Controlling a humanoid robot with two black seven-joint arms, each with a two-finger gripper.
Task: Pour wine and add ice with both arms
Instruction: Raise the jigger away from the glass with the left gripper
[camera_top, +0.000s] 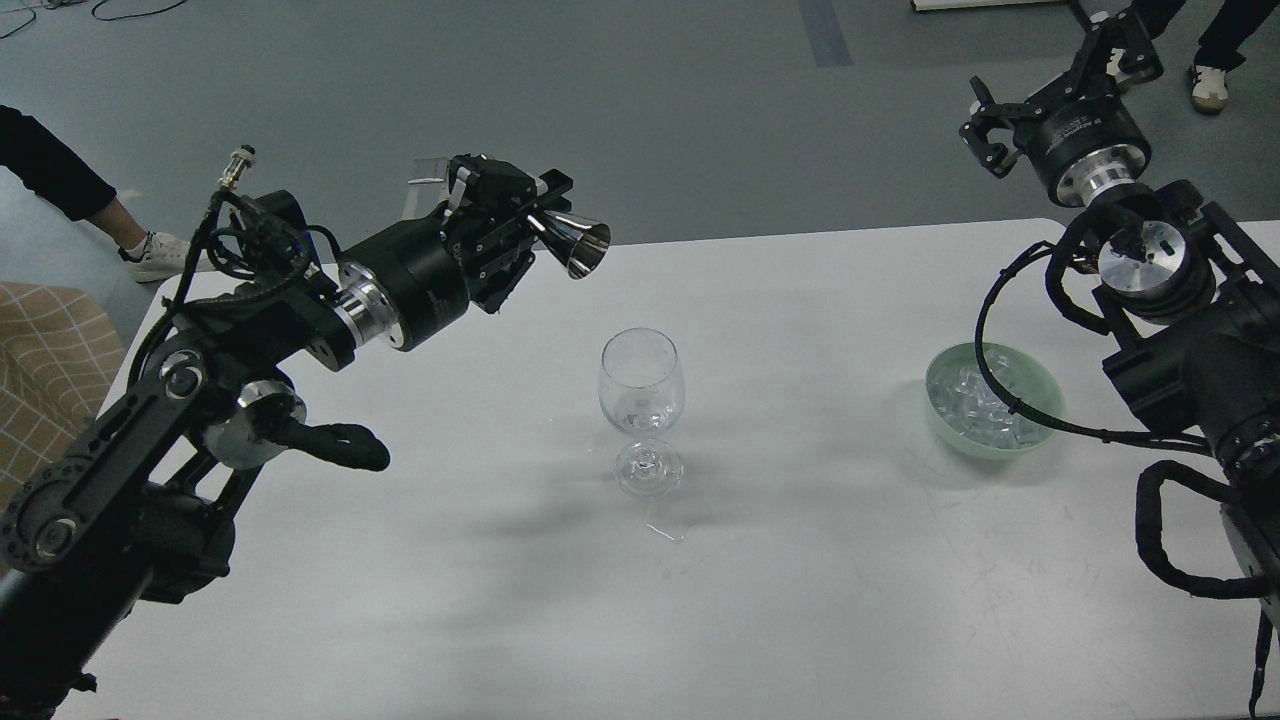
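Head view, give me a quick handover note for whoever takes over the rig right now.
Left gripper: shut on a small metal cup, held tipped on its side up and left of the wine glass.
Right gripper: open, empty, raised beyond the table's far edge.
Wine glass stands upright mid-table; I can't tell what is in it.
Ice is all in the green bowl to the right.
Left to do: ice into the glass. Pouring status unclear.

Small pale lettering marks the left gripper and right gripper housings, too small to read.
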